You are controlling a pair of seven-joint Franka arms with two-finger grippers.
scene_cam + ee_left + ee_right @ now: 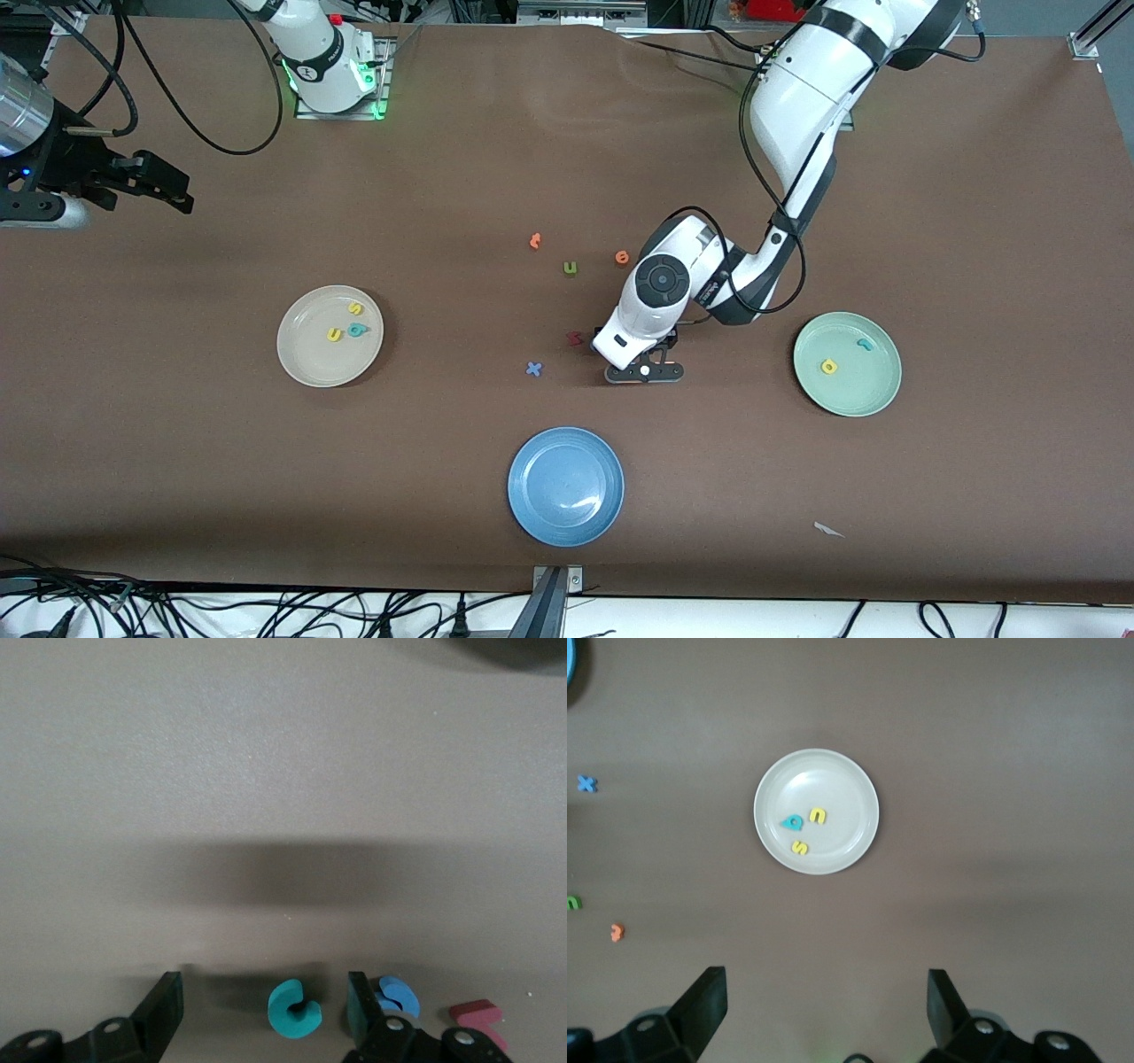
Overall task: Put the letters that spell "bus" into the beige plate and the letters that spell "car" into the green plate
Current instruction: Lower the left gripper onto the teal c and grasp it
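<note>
The right gripper [168, 190] hangs high over the desk [974, 221] at the right arm's end, waiting, its jaws spread wide and empty (its wrist view looks straight down on the beige plate).

The beige plate [330, 336] already carries all three of its letters: the yellow s [354, 308], the yellow u [333, 334] and the teal b [357, 330], lying close together inside the rim. By the look of it, "bus" is done.

In the middle of the desk lie the leftovers: an orange letter [534, 240], the olive-green u [570, 268], an orange e [622, 257], a dark red letter [574, 338] and a blue x [533, 369]. The blue plate [565, 486], nearest the front camera, holds nothing.

The left gripper [266, 1014] is down at the desk beside the dark red letter. Its wrist view shows the teal c [295, 1009] lying flat between the jaws, which stand apart with a gap on either side of the letter, not yet pinching it. A darker blue round letter [397, 995] sits just outside one finger, close enough that it might get nudged.

The green plate [847, 363] holds the yellow a [829, 366] and the teal r [865, 344], set apart from each other.

So five of six letters are placed. What remains, I judge, is to grip the c, carry it to the green plate and drop it there.
</note>
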